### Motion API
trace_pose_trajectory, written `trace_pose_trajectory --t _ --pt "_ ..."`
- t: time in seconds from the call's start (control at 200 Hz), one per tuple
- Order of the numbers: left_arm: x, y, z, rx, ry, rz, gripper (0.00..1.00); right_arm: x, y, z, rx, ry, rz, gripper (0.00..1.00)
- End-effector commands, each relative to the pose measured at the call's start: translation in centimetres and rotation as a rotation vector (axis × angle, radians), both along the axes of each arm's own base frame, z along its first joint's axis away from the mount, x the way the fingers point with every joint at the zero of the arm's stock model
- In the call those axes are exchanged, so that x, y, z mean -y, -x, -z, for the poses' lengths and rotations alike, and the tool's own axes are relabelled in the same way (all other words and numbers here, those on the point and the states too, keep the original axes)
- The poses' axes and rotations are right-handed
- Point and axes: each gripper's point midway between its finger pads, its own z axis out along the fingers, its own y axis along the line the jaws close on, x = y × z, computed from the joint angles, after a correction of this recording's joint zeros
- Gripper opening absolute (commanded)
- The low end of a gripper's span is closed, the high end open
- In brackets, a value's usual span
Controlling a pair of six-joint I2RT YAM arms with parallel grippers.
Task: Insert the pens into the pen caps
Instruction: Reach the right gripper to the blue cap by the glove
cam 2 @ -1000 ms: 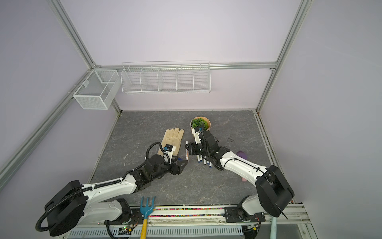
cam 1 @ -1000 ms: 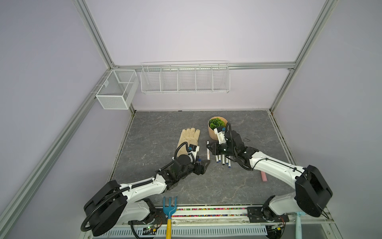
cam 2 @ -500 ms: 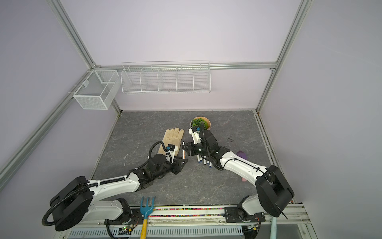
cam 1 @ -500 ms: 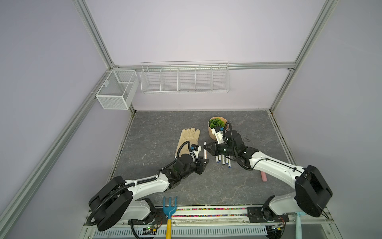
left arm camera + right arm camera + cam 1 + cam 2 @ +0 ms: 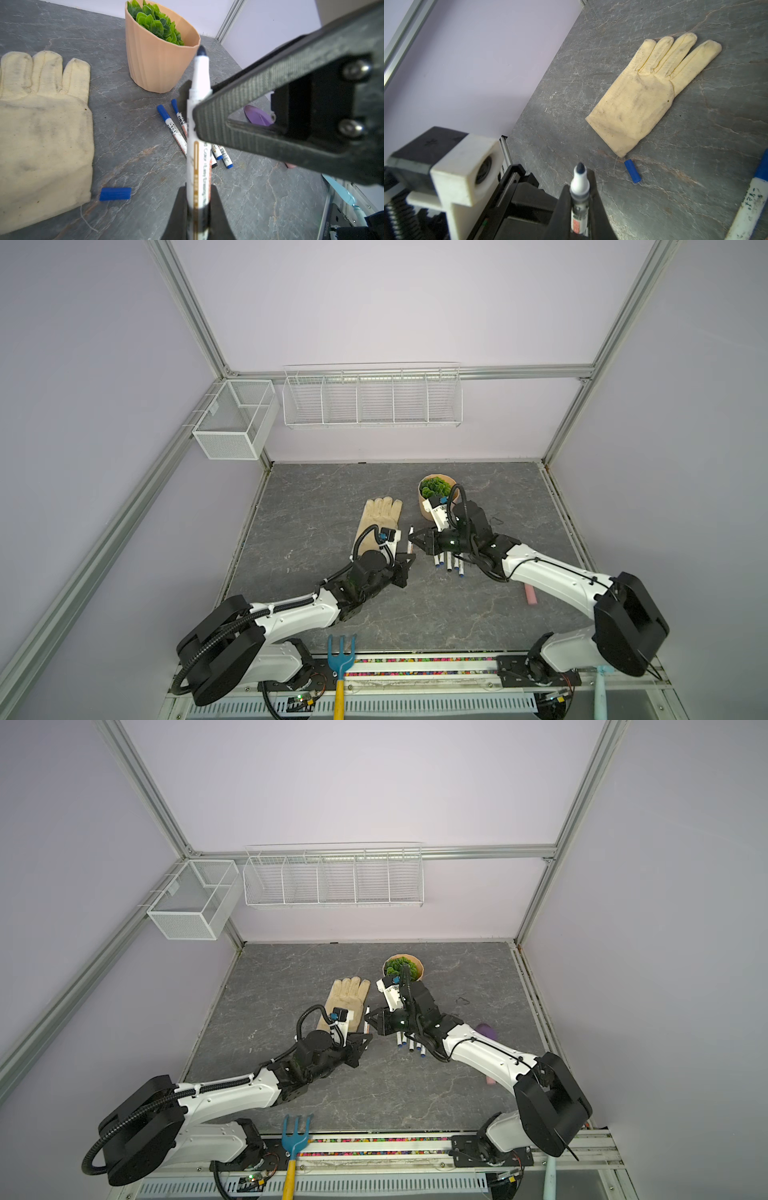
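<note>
One uncapped white pen point(image 5: 410, 540) with a dark tip is held off the table by both grippers. My left gripper point(image 5: 198, 191) is shut on its barrel. My right gripper point(image 5: 579, 187) is shut on the same pen point(image 5: 579, 199) just behind the tip. In both top views the two grippers meet beside the glove's cuff, the left gripper point(image 5: 405, 564) nearer the front and the right gripper point(image 5: 414, 537) behind it. Several pens point(image 5: 449, 565) with blue caps on lie under the right wrist. One loose blue pen cap point(image 5: 115, 193) lies by the glove's cuff.
A cream glove point(image 5: 380, 516) lies flat left of the grippers. A peach pot point(image 5: 158, 62) with a green plant stands behind them. A purple object point(image 5: 257, 116) and a pink one point(image 5: 530, 595) lie to the right. A blue garden fork point(image 5: 340, 655) rests at the front edge.
My left gripper has moved up to the pen in the right gripper and closed on its barrel. The right gripper has shifted slightly left with the pen.
</note>
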Motion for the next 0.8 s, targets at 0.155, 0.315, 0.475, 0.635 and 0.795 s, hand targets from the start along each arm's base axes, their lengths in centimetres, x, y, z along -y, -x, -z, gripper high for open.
trace_pose_trajectory --t 0.155,0.315,0.475,0.635,0.795 --pt "-9.2 -3.8 2.8 -0.092 -0.046 -0.507 0.00 0.0 0.7 2.7 -0.068 0.165 -0.037 0.41" --pt "-14.5 -3.6 2.6 -0.075 -0.056 -0.724 0.00 -0.9 0.3 6.8 -0.107 0.366 -0.052 0.42" --pt "-17.3 -2.7 2.5 -0.072 -0.040 -0.825 0.00 -2.3 -0.2 11.4 -0.187 0.539 -0.090 0.41" --pt "-18.3 -2.1 2.5 -0.073 -0.032 -0.845 0.00 -3.3 -1.1 14.5 -0.204 0.647 -0.126 0.40" --pt "-18.5 -2.0 2.4 -0.073 -0.033 -0.844 0.00 -3.9 -1.7 16.1 -0.181 0.710 -0.157 0.40"
